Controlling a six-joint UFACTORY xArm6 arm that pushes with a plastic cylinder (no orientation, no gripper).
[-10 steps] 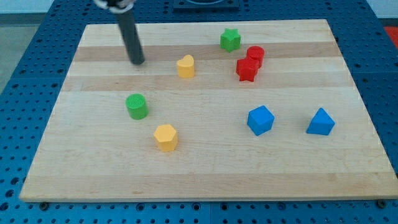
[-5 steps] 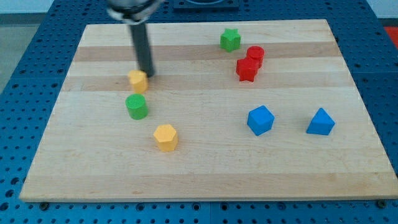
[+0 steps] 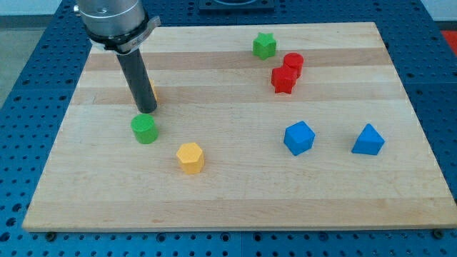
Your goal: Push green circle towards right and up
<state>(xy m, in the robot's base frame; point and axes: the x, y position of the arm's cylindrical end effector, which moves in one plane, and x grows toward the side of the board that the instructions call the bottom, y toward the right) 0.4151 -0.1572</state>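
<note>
The green circle block lies on the wooden board at the view's left of centre. My tip stands just above it in the view, close to or touching its upper edge. The dark rod rises from there toward the view's top left. A small yellow block is mostly hidden behind the rod, only a sliver showing at the rod's right side.
A yellow hexagon lies below and right of the green circle. A green star, a red cylinder and a red star sit at the view's upper right. Two blue blocks lie at the right.
The rod moved left and down to the green circle. The small yellow block went from mid-board to the left, now behind the rod. The green circle shifted slightly left and down.
</note>
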